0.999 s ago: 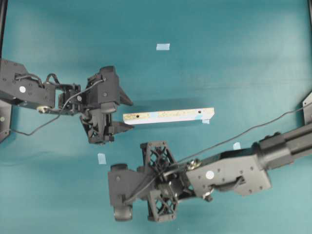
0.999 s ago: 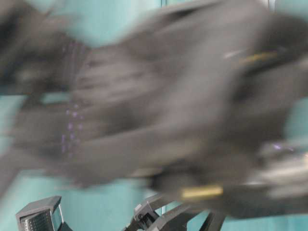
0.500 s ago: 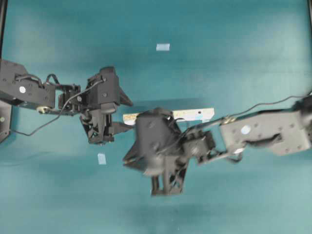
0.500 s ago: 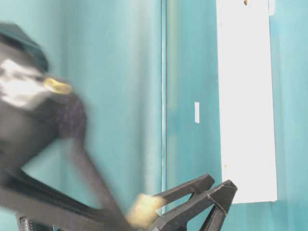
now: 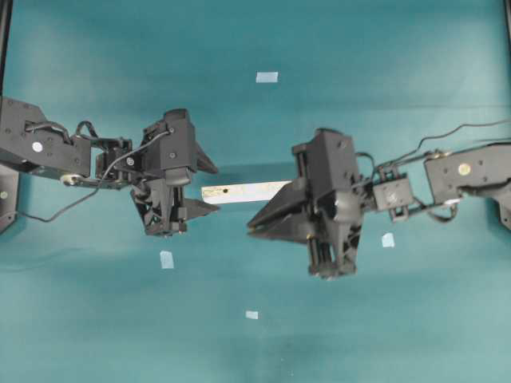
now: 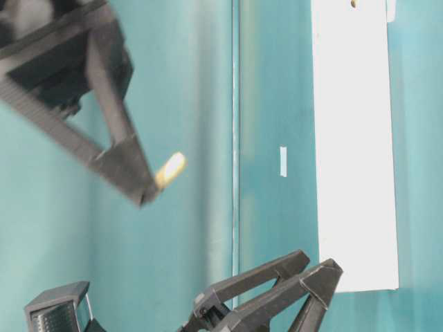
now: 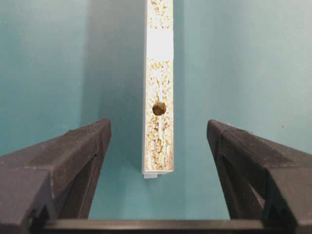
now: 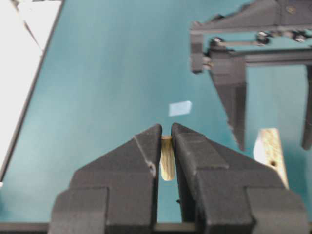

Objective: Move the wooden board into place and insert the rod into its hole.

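My matt black plastic right gripper point(image 8: 165, 141) pinches a smooth pale wooden rod point(image 8: 166, 163). The long board point(image 7: 159, 97) shows rough speckled particleboard edge on a matt teal tabletop point(image 5: 359, 64).

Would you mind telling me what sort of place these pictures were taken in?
Probably a robotics lab bench: two black arms over a teal-covered table, marker tape squares, and a small assembly job, the right pincer holding a rod near a wooden board.

The board point(image 5: 243, 192), a long pale plank with a speckled tan edge uppermost and a dark hole near its end, points at the open left hand point(image 5: 209, 187). The short cream rod point(image 8: 166, 164) sits pinched in the right hand point(image 5: 254, 229), just beside the board.
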Robot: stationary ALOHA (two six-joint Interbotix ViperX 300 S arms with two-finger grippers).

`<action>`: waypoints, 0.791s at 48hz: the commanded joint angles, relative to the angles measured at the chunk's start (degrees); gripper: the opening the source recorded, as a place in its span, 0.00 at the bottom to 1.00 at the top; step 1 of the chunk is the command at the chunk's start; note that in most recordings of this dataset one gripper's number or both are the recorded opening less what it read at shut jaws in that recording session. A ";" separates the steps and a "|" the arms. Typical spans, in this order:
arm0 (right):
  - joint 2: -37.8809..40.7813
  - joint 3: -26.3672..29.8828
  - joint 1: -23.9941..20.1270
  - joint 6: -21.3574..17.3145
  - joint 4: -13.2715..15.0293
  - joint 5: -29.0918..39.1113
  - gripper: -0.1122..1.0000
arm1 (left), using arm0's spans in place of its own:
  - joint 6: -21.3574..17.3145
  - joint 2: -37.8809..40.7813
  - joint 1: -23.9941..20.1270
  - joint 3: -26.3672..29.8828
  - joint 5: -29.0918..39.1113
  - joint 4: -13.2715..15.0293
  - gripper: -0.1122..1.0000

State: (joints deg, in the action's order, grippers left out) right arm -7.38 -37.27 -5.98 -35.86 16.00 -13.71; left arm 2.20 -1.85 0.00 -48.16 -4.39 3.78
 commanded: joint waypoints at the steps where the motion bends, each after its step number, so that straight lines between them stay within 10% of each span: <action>1: -2.11 -0.79 1.58 0.53 0.44 -2.46 0.18 | 0.53 -0.18 0.18 0.88 -0.62 0.00 0.80; 38: -4.57 -14.06 8.26 6.24 1.05 -20.48 0.18 | 0.44 13.71 0.09 9.93 -2.29 0.00 0.80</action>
State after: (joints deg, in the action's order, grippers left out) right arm -10.81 -50.54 1.41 -29.71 16.96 -30.94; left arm 2.29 11.95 0.00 -39.73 -5.98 3.78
